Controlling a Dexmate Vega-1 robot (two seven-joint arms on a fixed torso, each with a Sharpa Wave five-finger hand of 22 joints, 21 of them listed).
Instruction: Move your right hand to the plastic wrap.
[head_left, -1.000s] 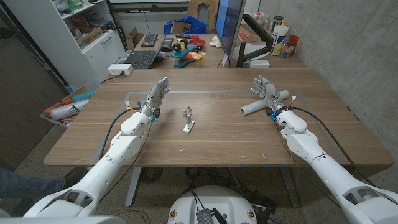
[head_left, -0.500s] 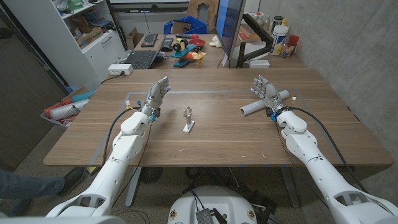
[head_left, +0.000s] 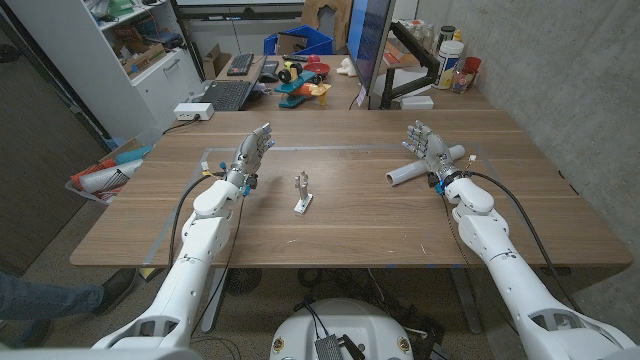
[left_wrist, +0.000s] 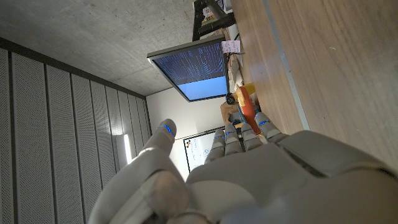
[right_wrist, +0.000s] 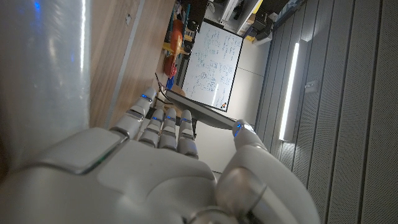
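Note:
The plastic wrap (head_left: 408, 172) is a pale grey roll lying slantwise on the right half of the wooden table (head_left: 350, 225). My right hand (head_left: 426, 146) stands over the roll's far part, fingers straight and apart, holding nothing; whether it touches the roll I cannot tell. In the right wrist view the right hand (right_wrist: 155, 168) reaches out beside a blurred grey cylinder, the plastic wrap (right_wrist: 43, 56), very close to the camera. My left hand (head_left: 254, 151) is raised over the table's left half, fingers spread and empty; the left hand (left_wrist: 261, 177) also appears in its wrist view.
A small metal stand (head_left: 302, 192) sits near the table's middle, between the arms. Behind the far edge are a monitor (head_left: 368, 40), a laptop (head_left: 226, 95), toys and bottles (head_left: 453, 48). A concrete wall runs along the right side.
Both hands and the roll stay where they were. A person's shoe on the floor at the lower left has shifted.

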